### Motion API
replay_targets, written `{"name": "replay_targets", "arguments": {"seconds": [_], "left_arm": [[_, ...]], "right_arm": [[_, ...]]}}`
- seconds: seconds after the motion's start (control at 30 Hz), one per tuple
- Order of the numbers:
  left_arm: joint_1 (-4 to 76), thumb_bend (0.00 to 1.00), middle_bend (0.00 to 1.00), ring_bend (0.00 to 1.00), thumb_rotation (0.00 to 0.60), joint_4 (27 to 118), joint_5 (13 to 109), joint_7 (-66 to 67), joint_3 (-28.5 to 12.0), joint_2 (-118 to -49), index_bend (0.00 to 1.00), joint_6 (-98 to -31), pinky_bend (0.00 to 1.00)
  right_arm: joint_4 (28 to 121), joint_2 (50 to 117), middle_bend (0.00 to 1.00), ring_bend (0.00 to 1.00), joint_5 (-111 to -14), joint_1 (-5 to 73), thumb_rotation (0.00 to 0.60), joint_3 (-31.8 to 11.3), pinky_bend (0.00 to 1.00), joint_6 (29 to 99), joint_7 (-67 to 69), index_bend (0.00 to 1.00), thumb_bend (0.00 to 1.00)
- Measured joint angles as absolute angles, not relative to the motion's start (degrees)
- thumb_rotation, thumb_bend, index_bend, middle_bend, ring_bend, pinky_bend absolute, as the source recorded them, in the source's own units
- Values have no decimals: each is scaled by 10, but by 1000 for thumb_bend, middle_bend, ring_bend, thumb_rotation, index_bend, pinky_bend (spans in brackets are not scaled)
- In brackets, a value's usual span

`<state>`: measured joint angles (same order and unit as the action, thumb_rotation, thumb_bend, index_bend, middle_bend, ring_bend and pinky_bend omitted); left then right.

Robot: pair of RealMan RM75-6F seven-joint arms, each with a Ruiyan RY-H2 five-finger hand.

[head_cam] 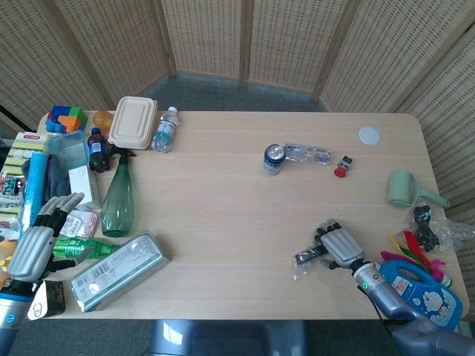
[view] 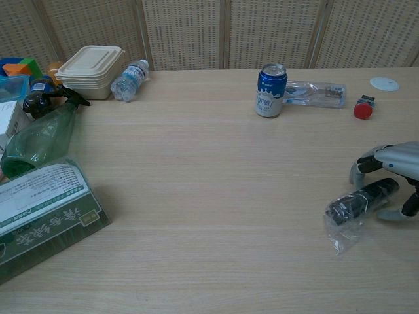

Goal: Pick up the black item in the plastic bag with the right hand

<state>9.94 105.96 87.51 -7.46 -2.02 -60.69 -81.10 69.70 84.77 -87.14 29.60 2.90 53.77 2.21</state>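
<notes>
The black item in a clear plastic bag (view: 362, 199) lies flat on the table near the front right, also seen as the bagged item (head_cam: 306, 258) in the head view. My right hand (view: 393, 171) arches over its right end, with fingers (view: 361, 165) on the far side and the thumb (view: 395, 214) on the near side. The fingers are not closed on the bag, which still rests on the wood. In the head view the right hand (head_cam: 338, 243) sits just right of the bag. My left hand (head_cam: 33, 248) is raised over the table's left edge, fingers apart, holding nothing.
A blue can (view: 270, 90) and a clear flat bottle (view: 314, 92) stand behind, with a red-capped piece (view: 363, 108) beside them. A green boxed pack (view: 39, 216), a green spray bottle (view: 39, 137), a food box (view: 91, 62) and a water bottle (view: 128, 80) fill the left. Toys and a blue jug (head_cam: 419, 289) lie at the right edge.
</notes>
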Motion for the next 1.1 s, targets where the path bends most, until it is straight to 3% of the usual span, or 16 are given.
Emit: {"name": "replay_targets", "arguments": {"seconds": [0.13,0.3,0.63,1.1], "left_arm": [[97,298,0,0,600,1060,875,-75,-20,-605,0,-813,0],[98,298,0,0,600,1056,875,-78,-19,-608,0,-811,0],[97,297,0,0,600,1051,873,-84,-19,-609,0,-810,0],[96,298,0,0,600,1054,875,-81,-19,-608,0,-812,0]], "right_arm": [[699,846,507,367,-873,298,600,27,304,542,22,628,252],[713,840,560,424,-869,300,600,24,362,539,16,675,255],[738,819,572,433,-851,312,600,4,374,531,7,680,258],[771,760,571,433,-819,339,600,-62,374,545,31,688,257]]}}
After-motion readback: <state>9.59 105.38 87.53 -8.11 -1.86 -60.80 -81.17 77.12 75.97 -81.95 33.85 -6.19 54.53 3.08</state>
